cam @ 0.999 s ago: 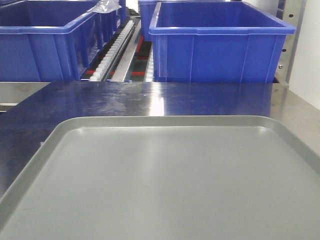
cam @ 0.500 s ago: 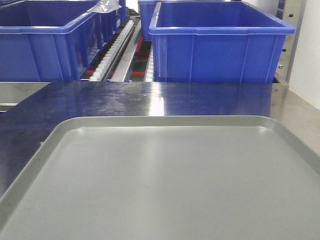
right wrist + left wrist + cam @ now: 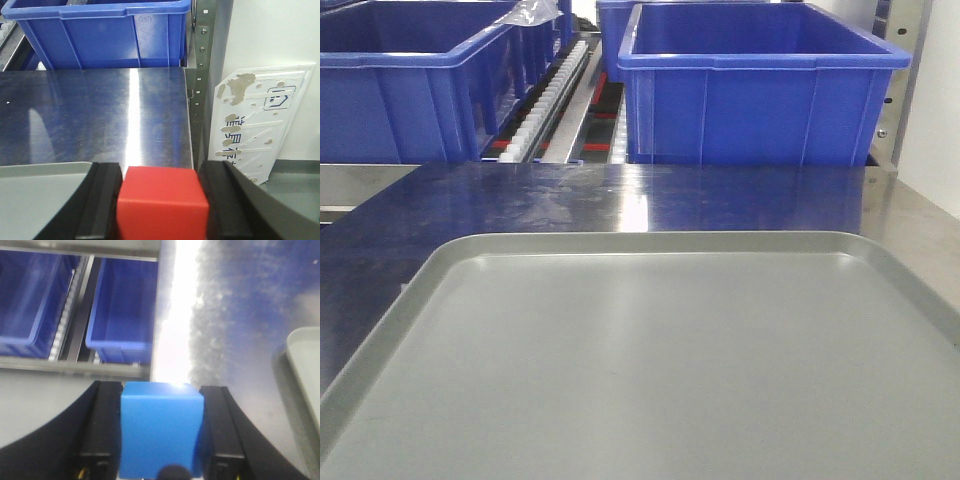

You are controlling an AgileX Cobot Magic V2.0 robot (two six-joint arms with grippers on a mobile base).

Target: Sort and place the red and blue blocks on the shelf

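The light blue block (image 3: 160,432) fills the gap between my left gripper's (image 3: 161,390) black fingers, which are shut on it above the shiny steel table. In the right wrist view the red block (image 3: 162,205) is clamped the same way in my right gripper (image 3: 160,172), above the table's right edge and the tray corner. The shelf shows as white roller tracks (image 3: 555,95) between the bins, as a metal front rail (image 3: 75,367), and as a drilled upright post (image 3: 202,60). Neither gripper nor block appears in the front view.
Large dark-blue bins (image 3: 760,90) (image 3: 390,90) sit on the shelf behind the steel table (image 3: 620,195). A grey rimmed tray (image 3: 650,243) covers the near part of the table. A white stained sign (image 3: 260,120) leans against the wall right of the post.
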